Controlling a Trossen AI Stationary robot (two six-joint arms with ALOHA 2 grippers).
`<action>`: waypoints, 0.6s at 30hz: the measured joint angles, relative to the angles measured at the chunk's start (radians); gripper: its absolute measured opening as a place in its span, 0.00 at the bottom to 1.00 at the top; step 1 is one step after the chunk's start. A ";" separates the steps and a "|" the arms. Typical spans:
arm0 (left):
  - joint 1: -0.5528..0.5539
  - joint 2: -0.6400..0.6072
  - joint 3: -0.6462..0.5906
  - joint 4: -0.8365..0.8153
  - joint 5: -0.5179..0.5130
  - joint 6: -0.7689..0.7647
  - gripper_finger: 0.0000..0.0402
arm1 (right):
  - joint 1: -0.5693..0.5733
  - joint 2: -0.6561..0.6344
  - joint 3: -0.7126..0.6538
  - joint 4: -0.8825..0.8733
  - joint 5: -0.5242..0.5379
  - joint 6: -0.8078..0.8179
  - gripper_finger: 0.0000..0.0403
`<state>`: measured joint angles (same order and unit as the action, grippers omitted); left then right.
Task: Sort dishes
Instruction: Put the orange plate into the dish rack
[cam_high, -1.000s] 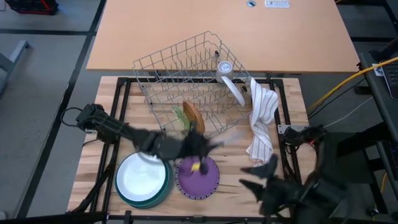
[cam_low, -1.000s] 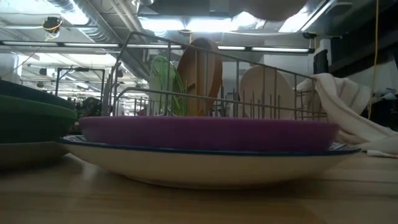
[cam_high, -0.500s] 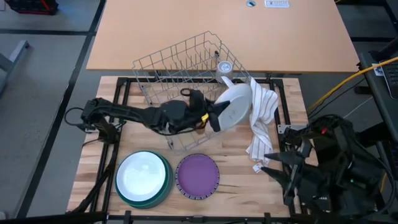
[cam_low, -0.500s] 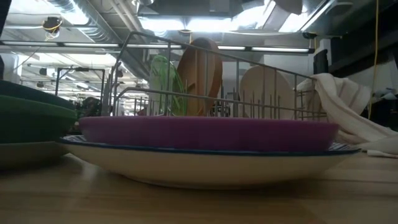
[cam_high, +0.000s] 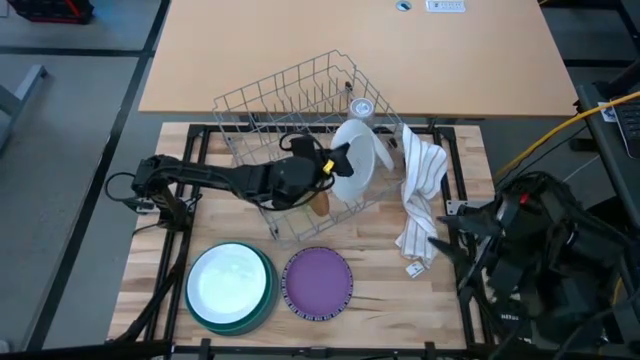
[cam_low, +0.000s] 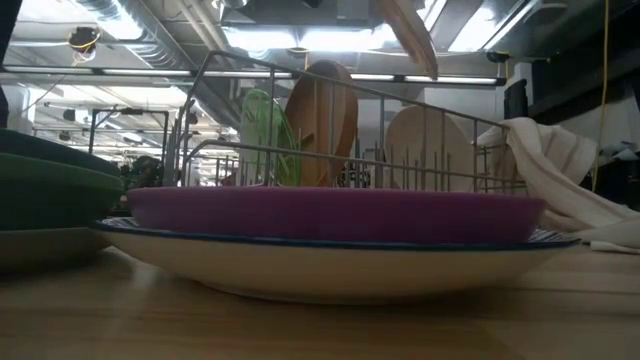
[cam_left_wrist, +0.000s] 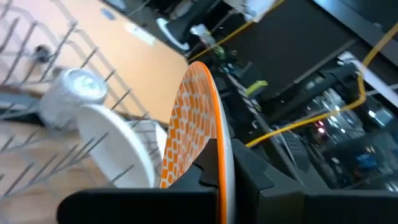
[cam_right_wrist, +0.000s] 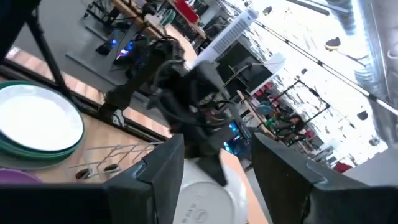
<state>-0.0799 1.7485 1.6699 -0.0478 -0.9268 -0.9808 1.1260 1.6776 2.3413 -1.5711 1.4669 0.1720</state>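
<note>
My left gripper (cam_high: 335, 165) is shut on an orange-patterned plate (cam_high: 352, 160) with a white underside, held above the grey wire rack (cam_high: 290, 110). The low view shows that plate (cam_low: 410, 35) tilted at the top. In the rack stand a clear green plate (cam_low: 265, 135), a brown plate (cam_low: 320, 120) and a white plate (cam_low: 425, 145), each on its rim between the wires. My right gripper (cam_high: 452, 262) hangs open over the table's right near corner, with nothing between its fingers (cam_right_wrist: 163, 177). My left gripper pinches the plate's rim (cam_left_wrist: 221, 155) between its two fingers, one on the orange-patterned face (cam_left_wrist: 189, 124) and one on the white underside. The fingers reach in level from the table's left. The plate stands nearly on edge, lifted clear above the rack.
Near the front edge a white plate lies on a green and teal stack (cam_high: 232, 285). Beside it a purple plate (cam_high: 318, 283) rests on a patterned one. A white striped cloth (cam_high: 420, 195) hangs from the rack's right side. A clear glass cup (cam_high: 360, 107) sits in the rack.
My left gripper has carried the patterned plate from above the purple plate toward the far edge, over the rack. It rolled on the way, so the plate now shows more of its white underside from above. My right gripper has risen and drawn back toward the table's right edge.
</note>
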 joint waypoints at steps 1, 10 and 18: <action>0.004 0.000 0.000 -0.010 -0.007 -0.020 0.01 | -0.009 -0.009 0.000 0.000 0.000 0.004 0.47; 0.048 0.006 0.000 -0.139 -0.096 -0.171 0.01 | -0.137 -0.071 0.000 0.000 -0.014 0.042 0.47; 0.082 0.069 0.000 -0.151 -0.105 -0.278 0.00 | -0.340 -0.074 0.000 0.000 -0.123 0.041 0.47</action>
<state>0.0019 1.8178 1.6699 -0.1986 -1.0322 -1.2591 0.7862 1.6035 2.3417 -1.5711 1.3442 0.2127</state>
